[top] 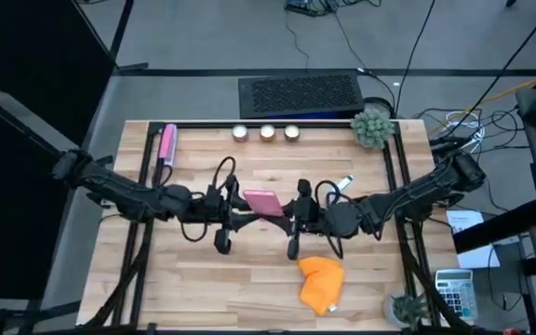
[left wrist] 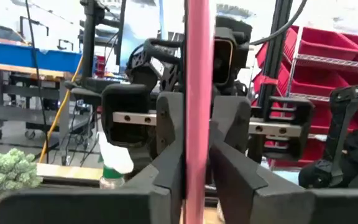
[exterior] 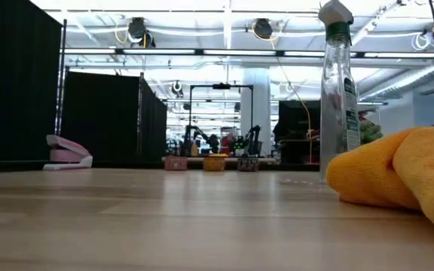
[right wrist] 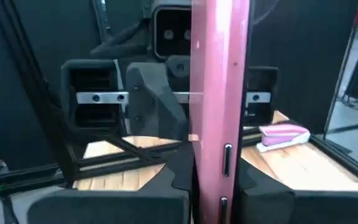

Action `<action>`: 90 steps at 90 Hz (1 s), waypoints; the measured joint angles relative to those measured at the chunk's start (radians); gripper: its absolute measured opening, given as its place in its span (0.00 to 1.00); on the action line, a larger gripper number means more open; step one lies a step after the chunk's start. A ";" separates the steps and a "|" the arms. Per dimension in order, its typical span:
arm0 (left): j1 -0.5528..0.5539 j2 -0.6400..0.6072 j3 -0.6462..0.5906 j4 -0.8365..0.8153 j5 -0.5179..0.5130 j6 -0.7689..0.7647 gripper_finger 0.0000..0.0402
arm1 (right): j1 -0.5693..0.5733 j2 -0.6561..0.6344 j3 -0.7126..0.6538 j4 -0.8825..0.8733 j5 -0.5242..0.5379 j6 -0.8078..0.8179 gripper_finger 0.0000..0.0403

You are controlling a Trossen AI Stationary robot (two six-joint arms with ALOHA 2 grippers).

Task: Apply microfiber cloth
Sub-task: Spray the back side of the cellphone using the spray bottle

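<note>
A pink flat rectangular thing [top: 263, 202] hangs above the table's middle, held between my two grippers. My left gripper [top: 241, 208] is shut on its left end and my right gripper [top: 290, 210] on its right end. Both wrist views show the pink thing [left wrist: 197, 93] edge-on between the dark fingers, and small side buttons show on the pink thing [right wrist: 219, 93] in the right wrist view. The orange microfiber cloth [top: 321, 282] lies crumpled on the table near the front edge, right of centre, untouched. In the low view the cloth [exterior: 405, 177] fills the right side. My left gripper pinches the pink thing's flat faces [left wrist: 197, 163] between its two fingers [left wrist: 169, 168], at its left end. The fingers come level from the table's left. The thing is lifted clear of the table. My right gripper pinches the pink thing's opposite end [right wrist: 219, 163] between its two fingers [right wrist: 179, 177], one on each flat face. They come level from the table's right. The thing hangs between both grippers, clear of the table.
A spray bottle [exterior: 337, 90] stands right of centre behind the grippers. A pink stapler-like object [top: 167, 144] lies at the far left. Three small pots [top: 266, 132] and a plant [top: 372, 127] line the far edge. A calculator [top: 454, 290] lies on the table's front right corner.
</note>
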 joint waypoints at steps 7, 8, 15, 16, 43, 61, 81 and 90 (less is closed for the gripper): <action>0.002 0.000 0.000 0.001 0.012 0.016 0.03 | -0.005 0.000 0.000 -0.002 -0.039 -0.001 0.03; 0.002 0.000 0.000 0.002 0.011 0.016 0.03 | -0.005 0.000 0.000 -0.002 -0.043 -0.001 0.03; 0.006 0.000 0.000 0.009 0.008 0.016 0.03 | -0.007 0.000 0.000 -0.001 -0.044 0.002 0.05; 0.007 0.000 0.000 0.009 0.008 0.016 0.03 | -0.008 0.000 0.000 -0.002 -0.042 -0.001 0.06; 0.013 -0.009 0.000 -0.019 -0.007 0.031 0.03 | 0.024 -0.158 0.002 -0.119 -0.028 -0.108 0.34; 0.028 -0.009 0.000 -0.123 -0.025 0.050 0.03 | 0.072 -0.327 0.002 -0.594 -0.196 0.299 0.49; 0.101 0.041 0.000 -0.241 -0.014 0.051 0.03 | 0.183 -0.284 -0.001 -1.227 -0.213 0.833 0.49; 0.132 0.112 0.000 -0.249 0.005 0.045 0.03 | 0.208 -0.226 -0.001 -1.475 -0.098 1.010 0.48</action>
